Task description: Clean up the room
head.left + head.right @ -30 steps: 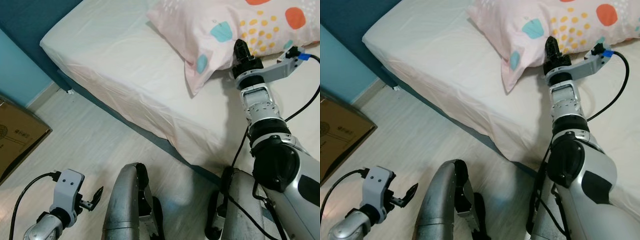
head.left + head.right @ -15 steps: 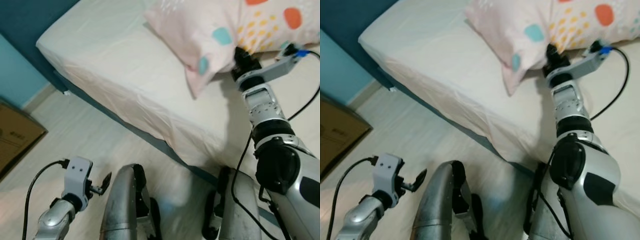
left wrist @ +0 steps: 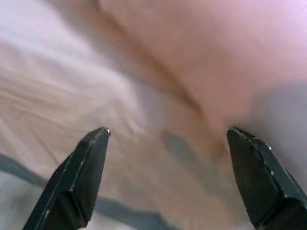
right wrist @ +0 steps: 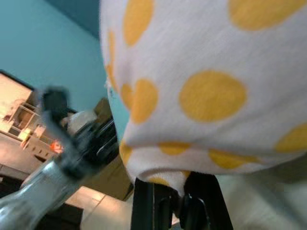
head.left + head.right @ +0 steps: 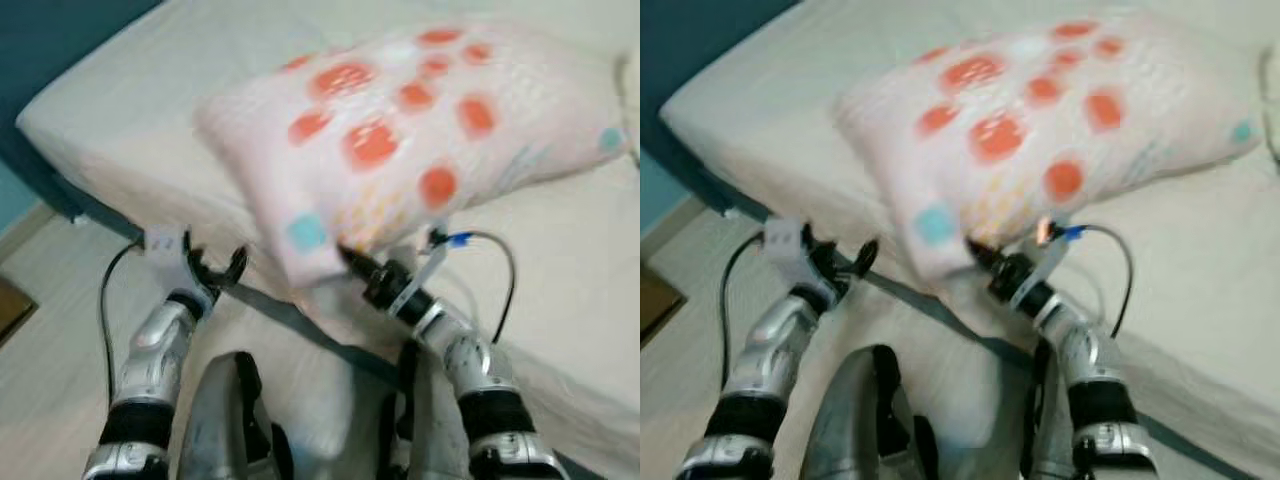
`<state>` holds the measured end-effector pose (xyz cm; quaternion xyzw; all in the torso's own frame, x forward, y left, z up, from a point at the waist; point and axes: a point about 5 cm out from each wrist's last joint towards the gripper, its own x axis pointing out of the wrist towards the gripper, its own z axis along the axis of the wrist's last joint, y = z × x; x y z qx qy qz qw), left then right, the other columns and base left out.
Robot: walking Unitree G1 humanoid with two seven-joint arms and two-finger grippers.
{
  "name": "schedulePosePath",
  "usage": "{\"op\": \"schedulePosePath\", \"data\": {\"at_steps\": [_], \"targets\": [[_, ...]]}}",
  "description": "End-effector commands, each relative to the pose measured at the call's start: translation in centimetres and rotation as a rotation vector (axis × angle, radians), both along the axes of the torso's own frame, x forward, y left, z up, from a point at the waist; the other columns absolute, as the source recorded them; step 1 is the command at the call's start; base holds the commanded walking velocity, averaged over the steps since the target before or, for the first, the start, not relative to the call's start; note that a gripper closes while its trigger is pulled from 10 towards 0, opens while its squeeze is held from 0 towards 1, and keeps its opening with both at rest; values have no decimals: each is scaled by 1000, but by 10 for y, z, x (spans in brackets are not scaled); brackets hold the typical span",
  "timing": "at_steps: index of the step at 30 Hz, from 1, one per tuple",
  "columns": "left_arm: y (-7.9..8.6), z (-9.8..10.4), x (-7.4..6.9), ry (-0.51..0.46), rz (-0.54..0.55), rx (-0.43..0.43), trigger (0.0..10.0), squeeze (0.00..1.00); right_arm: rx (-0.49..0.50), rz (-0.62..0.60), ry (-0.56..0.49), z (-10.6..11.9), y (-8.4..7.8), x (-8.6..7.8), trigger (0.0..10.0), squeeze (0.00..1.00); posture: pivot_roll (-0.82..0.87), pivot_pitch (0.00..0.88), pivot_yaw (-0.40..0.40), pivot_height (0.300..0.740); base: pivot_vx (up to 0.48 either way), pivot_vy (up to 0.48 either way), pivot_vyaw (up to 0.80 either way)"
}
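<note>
Left gripper (image 5: 213,268): fingers spread wide, empty, raised at the near edge of the bed (image 5: 100,110); the pillow's near corner hangs just ahead of it and to its right.

Pillow (image 5: 400,150): pale pink with orange-red spots, one teal patch near the lower corner, yellow dots near the edge by the right gripper. Lifted over the mattress and tilted, its far end apparently resting toward the bed. Judged light, soft and floppy; it will sag and swing from a single corner hold. The cloth bunches easily and gives the fingers purchase, so a second hold on the free near corner or along the edge seam should steady it.

Right gripper (image 5: 352,263): fingers clenched on the pillow's lower corner, a fold of fabric pinched between them in the right wrist view.

Surface: white sheeted mattress on a dark blue-grey base, sheet lightly creased, directly beneath and beyond both grippers.

Room: pale floor (image 5: 50,330) below the left gripper; teal wall at far left.
</note>
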<state>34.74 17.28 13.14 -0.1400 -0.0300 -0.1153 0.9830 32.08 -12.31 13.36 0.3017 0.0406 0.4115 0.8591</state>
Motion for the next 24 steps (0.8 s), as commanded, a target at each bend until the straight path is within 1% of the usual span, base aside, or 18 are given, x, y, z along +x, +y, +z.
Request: {"op": "schedulePosePath", "data": {"at_steps": [1,3,4,5,6,8,9,11,13,14,15,16,17,19,20,21,22,24], "targets": [[9,-22,-6,83,38,-32,10000,0,15,64,-30,7,8,-7,0,0,0,156,45,485,0,0,0],[8,-20,-2,79,40,-49,10000,0,6,65,-19,3,3,-14,0,0,-18,126,46,485,0,0,0],[8,-20,-2,79,40,-49,10000,0,6,65,-19,3,3,-14,0,0,-18,126,46,485,0,0,0],[4,-18,3,74,35,-66,10000,0,-29,54,-10,-3,-8,-22,0,0,-37,98,50,485,0,0,0],[4,-18,3,74,35,-66,10000,0,-29,54,-10,-3,-8,-22,0,0,-37,98,50,485,0,0,0],[-4,-14,9,72,21,-117,10000,0,-115,-18,25,-13,-41,-32,0,0,-51,63,51,485,0,0,0],[-4,-14,9,72,21,-117,10000,0,-115,-18,25,-13,-41,-32,0,0,-51,63,51,485,0,0,0],[-9,-14,10,76,6,-159,10000,0,-164,-80,43,-17,-64,-39,0,0,-53,53,52,485,0,0,0],[-11,-15,10,83,-26,-249,10000,0,-206,-131,51,-14,-85,-47,0,0,-56,40,53,485,0,0,0],[-11,-16,11,85,-40,-289,10000,0,-223,-144,54,-11,-91,-53,0,0,-56,40,53,485,0,0,0],[-11,-16,11,85,-40,-289,10000,0,-223,-144,54,-11,-91,-53,0,0,-56,40,53,485,0,0,0],[-11,-17,12,93,-68,-349,10000,0,-262,-133,47,-10,-96,-62,0,0,-61,31,53,485,0,0,0],[-11,-17,12,93,-68,-349,10000,0,-262,-133,47,-10,-96,-62,0,0,-61,31,53,485,0,0,0],[-9,-22,12,119,-137,-404,10000,0,-320,-96,54,-9,-103,-80,0,0,-72,26,55,485,0,0,0],[-9,-22,12,119,-137,-404,10000,0,-320,-96,54,-9,-103,-80,0,0,-72,26,55,485,0,0,0],[-9,-24,12,139,-169,-454,10000,0,-348,-83,66,-10,-106,-85,0,0,-74,24,56,485,0,0,0],[-9,-24,12,139,-169,-454,10000,0,-348,-83,66,-10,-106,-85,0,0,-74,24,56,485,0,0,0],[-15,-31,9,186,-245,-544,10000,0,-384,-42,89,-13,-107,-92,0,0,-77,19,53,485,0,0,0]]}}
